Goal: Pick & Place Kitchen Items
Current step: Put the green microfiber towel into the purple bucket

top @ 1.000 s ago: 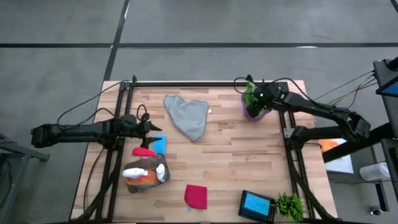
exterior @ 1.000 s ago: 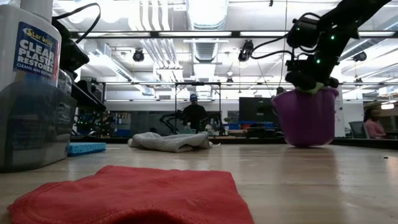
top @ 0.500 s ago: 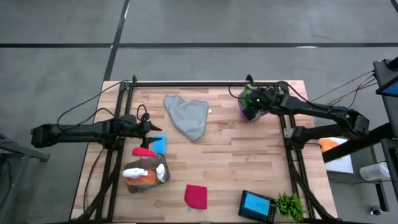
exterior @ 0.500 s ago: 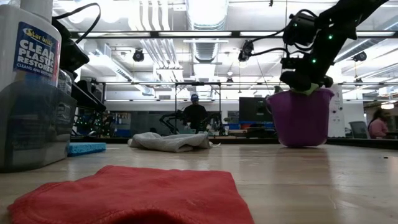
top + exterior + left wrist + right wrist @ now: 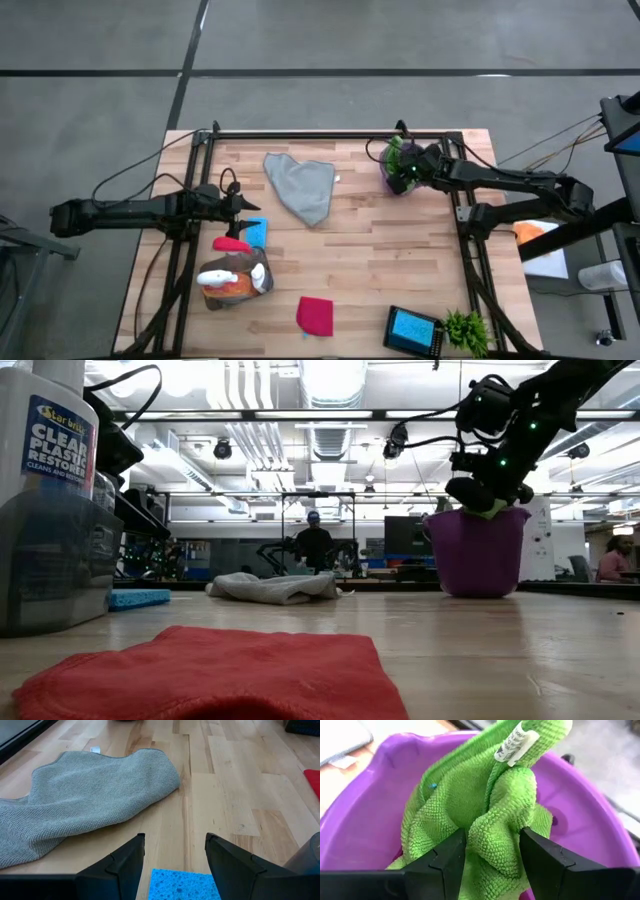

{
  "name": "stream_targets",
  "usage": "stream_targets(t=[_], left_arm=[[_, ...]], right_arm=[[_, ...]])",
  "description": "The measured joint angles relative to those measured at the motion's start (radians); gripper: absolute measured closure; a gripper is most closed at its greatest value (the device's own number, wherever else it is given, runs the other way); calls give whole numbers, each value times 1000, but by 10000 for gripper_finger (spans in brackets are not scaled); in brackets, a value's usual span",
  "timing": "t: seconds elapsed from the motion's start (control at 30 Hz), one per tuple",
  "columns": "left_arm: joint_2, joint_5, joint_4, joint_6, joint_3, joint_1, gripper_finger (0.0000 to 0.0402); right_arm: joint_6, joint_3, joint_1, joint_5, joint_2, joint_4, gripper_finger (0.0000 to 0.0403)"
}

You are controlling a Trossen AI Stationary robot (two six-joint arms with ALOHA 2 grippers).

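Bunching inside the purple bucket [image 5: 365, 845], the green cloth [image 5: 470, 815] sits pinched between the right gripper [image 5: 490, 857] jaws, which are clenched on its folds, white tag uppermost. The bucket stands on the bench [image 5: 380, 260] near the far right corner, with the right gripper directly over its mouth in the low view.

The grey cloth [image 5: 300, 187] lies flat toward the far middle of the bench, well apart from the bucket. The left gripper [image 5: 243, 204] hangs at the left side, just beside a blue sponge [image 5: 255, 232]; its jaws stand released with nothing between them.

Nearer the front left, a white spray bottle [image 5: 232, 280] stands upright. A red cloth [image 5: 315, 316] lies at the front middle. A second blue sponge [image 5: 412, 328] rests in a dark tray, next to a small green plant [image 5: 466, 328].
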Motion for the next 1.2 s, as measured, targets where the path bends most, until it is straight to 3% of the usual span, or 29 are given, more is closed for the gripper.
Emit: stream_targets(t=[0.2, 0.4, 0.8, 1.2], left_arm=[[0, 0, 0, 0, 0, 0, 187], [0, 0, 0, 0, 0, 0, 187], [0, 0, 0, 0, 0, 0, 187], [0, 0, 0, 0, 0, 1, 188]], right_arm=[[-27, -20, 98, 118, 1, 67, 222], [-28, -21, 137, 137, 0, 71, 222], [-29, 15, 145, 18, -25, 54, 222], [-9, 19, 152, 4, -9, 32, 222]])
